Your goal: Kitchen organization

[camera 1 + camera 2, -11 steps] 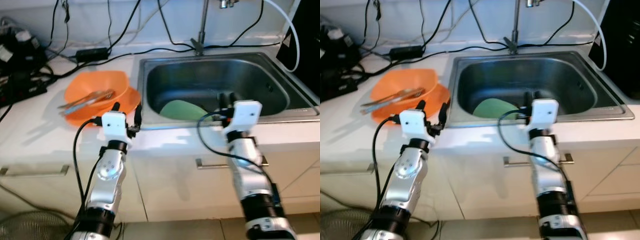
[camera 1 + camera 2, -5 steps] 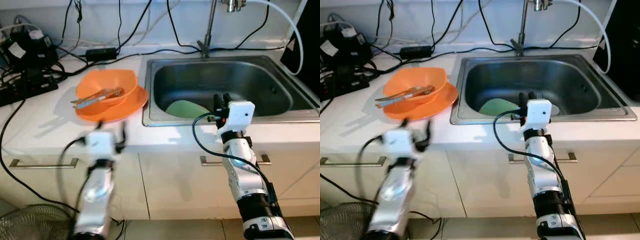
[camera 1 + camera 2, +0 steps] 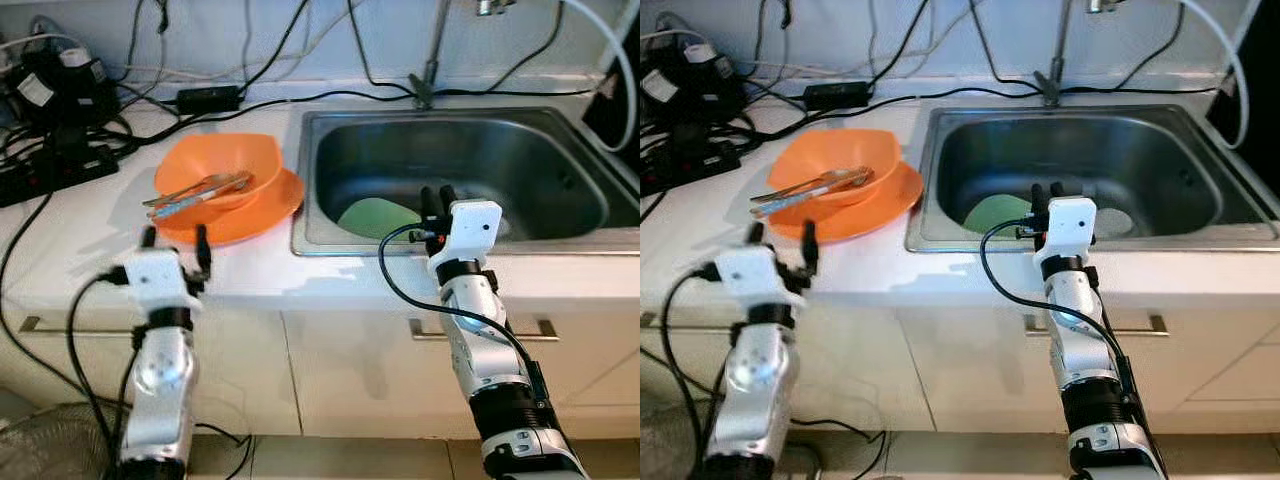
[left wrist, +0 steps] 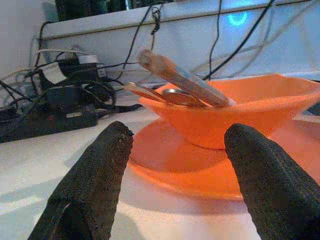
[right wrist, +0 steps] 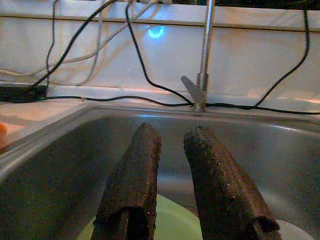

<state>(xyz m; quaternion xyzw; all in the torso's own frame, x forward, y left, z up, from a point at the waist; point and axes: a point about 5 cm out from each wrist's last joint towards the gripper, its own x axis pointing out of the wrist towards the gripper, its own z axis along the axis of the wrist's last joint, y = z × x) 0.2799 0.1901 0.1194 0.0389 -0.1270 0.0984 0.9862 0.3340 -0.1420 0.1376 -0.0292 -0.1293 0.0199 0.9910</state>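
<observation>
I stand at a white counter (image 3: pixel 250 270) with a steel sink (image 3: pixel 560 225) set into it on the right. My left gripper (image 3: pixel 174 244) hovers low over the counter's near edge, its two black fingers (image 4: pixel 95 175) spread wide with nothing between them, pointing at an orange bowl (image 3: pixel 225 165) that sits on an orange plate (image 3: pixel 262 205) just beyond. The plate lies left of the sink, close to its rim. Utensils (image 3: pixel 195 190) with pale handles rest across the bowl, sticking out over its left side. My right gripper (image 3: pixel 435 200) is raised at the near rim of the sink, its fingers (image 5: pixel 132 175) drawn narrow with only a slim gap and holding nothing. Past them, on the sink floor, lies a pale green plate (image 3: pixel 375 215). A tap (image 3: pixel 430 60) rises at the far rim. Black cables (image 3: pixel 300 95) trail along the far counter, and a black power strip (image 3: pixel 50 170) sits far left.
</observation>
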